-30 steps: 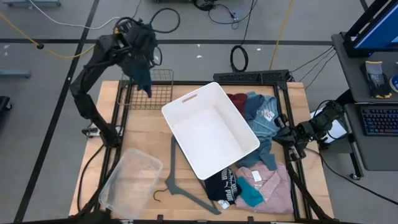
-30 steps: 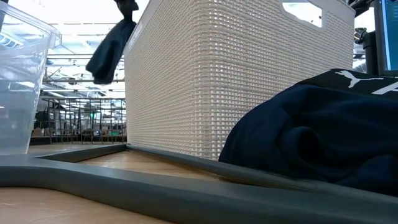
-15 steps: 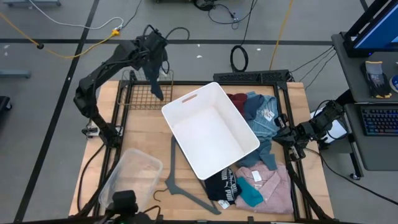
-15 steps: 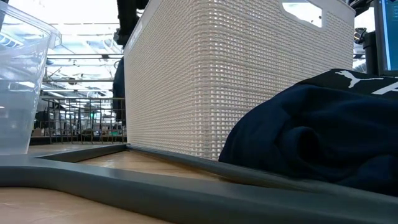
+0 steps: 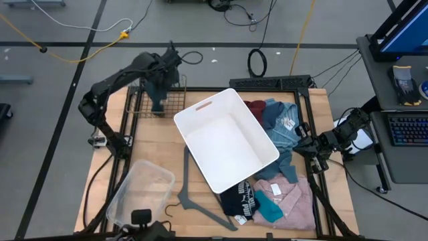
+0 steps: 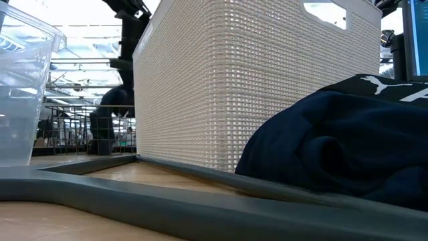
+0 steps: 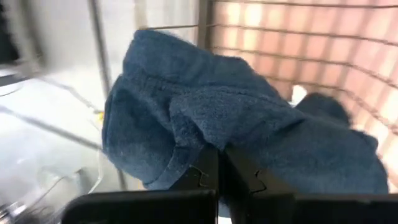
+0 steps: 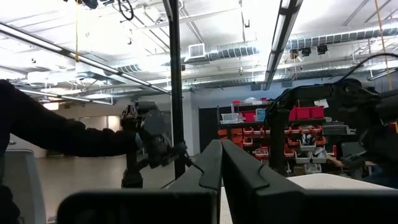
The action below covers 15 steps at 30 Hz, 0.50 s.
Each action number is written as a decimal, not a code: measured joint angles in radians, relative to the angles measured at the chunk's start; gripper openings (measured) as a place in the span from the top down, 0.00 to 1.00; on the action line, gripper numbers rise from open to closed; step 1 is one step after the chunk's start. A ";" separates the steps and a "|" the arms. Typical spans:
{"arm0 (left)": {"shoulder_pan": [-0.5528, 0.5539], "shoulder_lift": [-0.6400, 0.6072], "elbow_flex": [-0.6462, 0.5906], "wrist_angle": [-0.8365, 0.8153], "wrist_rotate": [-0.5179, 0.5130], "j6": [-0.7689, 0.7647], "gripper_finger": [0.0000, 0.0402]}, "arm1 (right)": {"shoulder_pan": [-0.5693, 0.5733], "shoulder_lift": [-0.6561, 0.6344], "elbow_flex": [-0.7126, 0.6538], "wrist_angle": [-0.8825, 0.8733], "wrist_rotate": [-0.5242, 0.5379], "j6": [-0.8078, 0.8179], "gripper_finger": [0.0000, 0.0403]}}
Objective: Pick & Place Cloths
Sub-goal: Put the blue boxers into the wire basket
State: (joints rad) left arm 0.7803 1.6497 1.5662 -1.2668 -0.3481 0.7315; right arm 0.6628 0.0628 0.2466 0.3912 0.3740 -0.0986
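- Left gripper (image 5: 162,72) pinched on navy cloth (image 7: 236,124), over wire basket (image 5: 155,100)
- Right gripper (image 8: 221,163) fingers together, empty, parked at table's right edge

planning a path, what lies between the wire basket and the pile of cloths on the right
The white plastic bin lies between the wire basket and the cloth pile, in the high view.

Left gripper (image 5: 160,84) clamped, right gripper (image 5: 309,144) closed.

High view looks down at a slant on most of the tabletop (image 5: 157,144). Low view sits at tabletop level, right against the white basket (image 6: 247,87), also seen from above. Left wrist view close on a cloth (image 7: 236,124); right wrist view faces the room.
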 joint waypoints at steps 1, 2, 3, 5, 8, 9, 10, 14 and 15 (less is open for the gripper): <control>0.000 0.000 -0.011 -0.006 0.016 0.001 1.00 | 0.000 0.000 0.000 0.000 0.000 0.000 0.99; 0.000 -0.001 -0.022 -0.010 0.034 0.009 1.00 | 0.000 0.000 0.000 0.000 0.001 0.000 0.99; 0.000 -0.001 -0.032 -0.014 0.050 0.016 1.00 | 0.000 0.000 0.000 0.000 0.013 0.000 0.99; 0.000 -0.001 -0.050 -0.013 0.069 0.031 1.00 | 0.000 0.000 0.000 0.001 0.053 0.000 0.99; 0.003 -0.001 -0.079 -0.002 0.063 0.052 1.00 | 0.000 0.000 0.000 0.001 0.116 0.000 0.99; 0.004 -0.001 -0.091 0.008 0.063 0.053 1.00 | 0.000 0.000 0.000 0.001 0.129 0.000 0.99; 0.005 -0.001 -0.102 0.017 0.063 0.053 1.00 | 0.000 0.000 0.000 0.001 0.134 0.000 0.99; 0.017 -0.001 -0.135 0.056 0.063 0.054 1.00 | 0.000 0.000 0.000 0.001 0.138 0.000 0.99; 0.021 -0.001 -0.142 0.065 0.063 0.054 0.99 | 0.000 0.000 0.000 0.001 0.138 0.000 0.99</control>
State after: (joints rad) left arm 0.8011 1.6489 1.4243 -1.2021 -0.2850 0.7851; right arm 0.6628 0.0628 0.2466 0.3920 0.5117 -0.0986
